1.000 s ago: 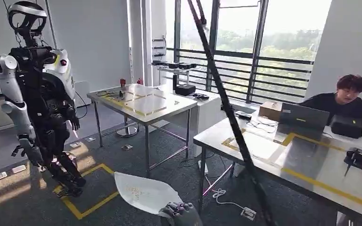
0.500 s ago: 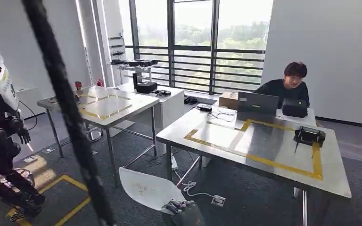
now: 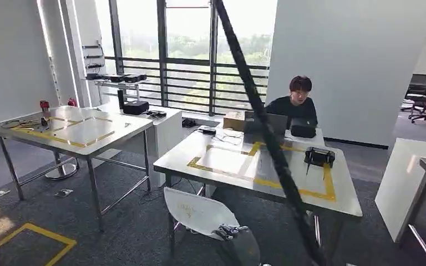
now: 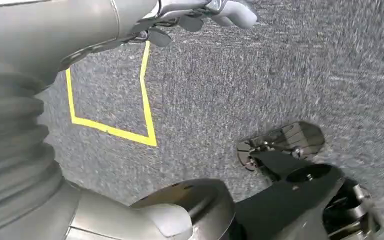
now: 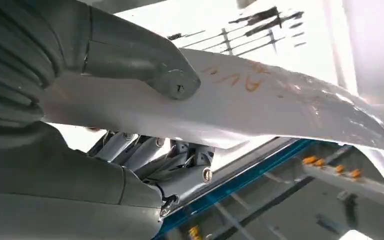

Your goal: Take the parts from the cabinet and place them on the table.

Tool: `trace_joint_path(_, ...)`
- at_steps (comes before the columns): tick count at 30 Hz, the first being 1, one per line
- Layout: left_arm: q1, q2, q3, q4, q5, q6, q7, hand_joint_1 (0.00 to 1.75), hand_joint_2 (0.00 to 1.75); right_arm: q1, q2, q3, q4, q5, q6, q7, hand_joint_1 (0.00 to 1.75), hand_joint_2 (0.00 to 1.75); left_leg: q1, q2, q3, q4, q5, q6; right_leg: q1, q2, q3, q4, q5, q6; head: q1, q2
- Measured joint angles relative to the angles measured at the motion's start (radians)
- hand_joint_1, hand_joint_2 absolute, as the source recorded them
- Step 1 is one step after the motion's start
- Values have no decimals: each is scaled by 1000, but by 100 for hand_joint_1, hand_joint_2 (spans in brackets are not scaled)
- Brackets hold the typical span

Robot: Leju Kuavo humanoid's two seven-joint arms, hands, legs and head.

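Right hand pinches white part at edge: thumb above, fingers below, most of part jutting beyond fingertips. Left hand hangs, fingers curled, holding nothing. Risk: part pivots or slips before table; strap may snag.

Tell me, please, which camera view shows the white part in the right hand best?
The head view: the white part shows whole above the right hand. The right wrist view shows its underside close up; the left wrist view looks at floor.
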Motion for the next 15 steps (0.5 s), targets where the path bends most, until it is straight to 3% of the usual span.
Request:
trace_joint_path(1, 1, 0, 0, 0, 0, 0, 3, 0, 175, 1, 0, -2, 2, 0, 0, 0, 175, 175, -1, 15, -1, 0, 0, 1, 0, -4, -37, 78, -30, 2, 0, 0)
trace_joint_path(2, 0, 1, 0, 0, 0, 0, 4, 0, 175, 4, -2, -2, 4, 1, 0, 0, 175, 175, -1, 29, -2, 0, -1, 2, 0, -6, -58, 125, -38, 3, 0, 0)
trace_joint_path(3, -1, 1, 0, 0, 0, 0, 5, 0, 175, 8, -5, -3, 6, 1, 0, 0, 175, 175, -1, 42, -1, 0, -1, 2, 0, -8, -53, 117, -24, 2, 0, 0)
trace_joint_path(4, -2, 1, 0, 0, 0, 0, 5, 0, 175, 8, -7, -7, 9, 1, 0, 0, 175, 175, -2, 54, 0, 1, -3, 1, 0, -11, -23, 63, 9, 0, 1, 0)
trace_joint_path(5, -3, 1, 0, 0, -1, 0, 6, 0, 175, 7, -9, -13, 9, 0, -1, 0, 175, 175, -2, 67, 1, 1, -4, 0, 1, -18, 28, -30, 51, -3, 1, 0)
trace_joint_path(6, -5, 0, 0, 0, -3, 2, 9, 0, 175, 5, -10, -19, 9, -2, -2, 0, 175, 175, -2, 78, 4, 1, -6, -3, 3, -43, 87, -131, 88, -8, 1, 0)
trace_joint_path(7, -6, 1, 0, 0, -5, 2, 14, 0, 175, 3, -11, -24, 9, -3, -4, 0, 175, 175, -5, 88, 6, 1, -8, -6, 11, -90, 115, -195, 84, -17, 1, 0)
trace_joint_path(11, -9, 3, 0, 0, -6, 9, 23, 0, 175, 25, -21, -29, 9, -28, -8, 0, 175, 175, -11, 122, 18, -7, -12, -29, 18, -47, 112, -198, 91, -39, -4, 0)
trace_joint_path(12, -10, 5, 0, -2, 0, 12, 26, 0, 175, 33, -25, -28, 7, -39, -8, -1, 175, 175, -10, 108, 14, -2, -19, -38, 5, -37, 119, -206, 98, -48, -3, 0)
trace_joint_path(13, -9, 8, 0, -2, 2, 15, 25, 0, 175, 35, -25, -28, 6, -49, -8, 0, 175, 175, -7, 53, 7, 21, -35, -45, 2, -28, 120, -207, 98, -50, -5, 0)
trace_joint_path(14, -7, 9, 0, -2, 4, 21, 25, 0, 175, 36, -25, -28, 6, -58, -10, 0, 175, 175, -7, 25, -16, 75, -68, -47, 0, -20, 119, -207, 99, -58, -8, 0)
trace_joint_path(15, -2, 12, 0, -2, 4, 22, 25, 0, 175, 40, -25, -28, 6, -66, -12, 0, 175, 175, -6, 12, -52, 156, -110, -49, -1, -8, 119, -207, 99, -61, -8, 0)
